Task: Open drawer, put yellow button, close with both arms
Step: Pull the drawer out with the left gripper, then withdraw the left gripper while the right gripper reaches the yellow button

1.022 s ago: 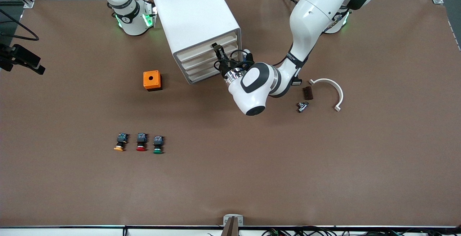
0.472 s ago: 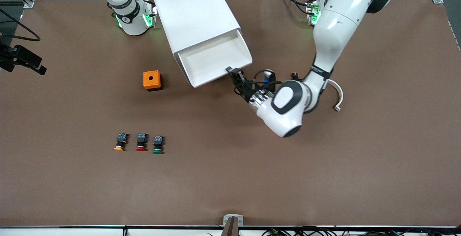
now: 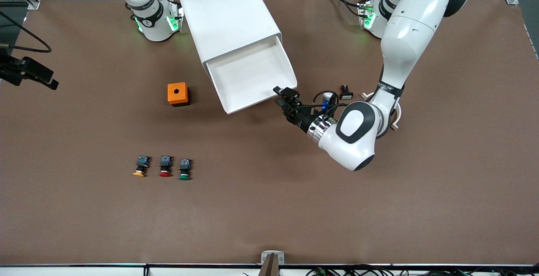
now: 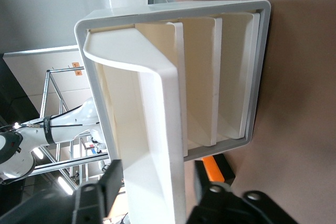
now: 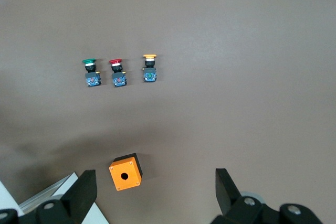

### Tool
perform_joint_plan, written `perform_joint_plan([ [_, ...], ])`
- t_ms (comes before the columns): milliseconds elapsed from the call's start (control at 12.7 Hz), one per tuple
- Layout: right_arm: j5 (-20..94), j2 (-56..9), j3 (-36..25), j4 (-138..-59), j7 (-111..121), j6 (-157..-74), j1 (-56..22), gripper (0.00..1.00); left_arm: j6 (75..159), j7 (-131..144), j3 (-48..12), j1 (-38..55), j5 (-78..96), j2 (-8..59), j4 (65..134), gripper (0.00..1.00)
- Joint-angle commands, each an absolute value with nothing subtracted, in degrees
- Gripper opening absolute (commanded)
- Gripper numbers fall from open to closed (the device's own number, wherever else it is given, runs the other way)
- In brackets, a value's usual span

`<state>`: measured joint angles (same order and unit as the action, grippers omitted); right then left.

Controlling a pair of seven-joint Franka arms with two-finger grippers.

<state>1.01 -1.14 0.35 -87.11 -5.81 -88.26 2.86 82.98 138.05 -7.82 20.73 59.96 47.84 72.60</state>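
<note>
Since a second ago the drawer [image 3: 252, 78] has come well out of the cabinet [image 3: 227, 19], drawn toward the camera by the left gripper [image 3: 286, 97], and the left arm's elbow has swung out toward its own end of the table. Nearest the camera, three buttons lie in a row on the brown table [image 3: 269, 208]: the yellow button [image 3: 140, 167] at the right arm's end of the row, the red button [image 3: 165, 167] in the middle, the green button [image 3: 184, 169] at the other end, each just beside the next and none touching. Farther back sits an orange box [image 3: 177, 94] with a round hole in its top, near the cabinet. The left gripper is at the drawer's front corner, its fingers [image 4: 113, 179] spread either side of the drawer's front lip, a gap showing on one side. The drawer is bare inside. A curved white clip [image 3: 395, 118] and a small black part [image 3: 345, 93] lie close by the left arm. The right gripper [image 5: 152, 195] waits high over the table above the orange box and buttons, its fingers wide apart and holding nothing.
</note>
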Motion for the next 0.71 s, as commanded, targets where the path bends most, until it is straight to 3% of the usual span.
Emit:
perform_joint_plan([
  [0, 1.7, -4.7, 0.1, -87.3, -6.7, -91.6, 2.2, 1.0, 82.0, 136.4, -5.0, 20.2, 60.2, 46.6, 71.8, 0.99],
  [629, 1.9, -15.6, 0.2, -91.9, -6.7, -107.2, 1.5, 1.0, 81.8, 110.7, 12.9, 20.4, 49.7, 45.1, 71.2, 0.99],
])
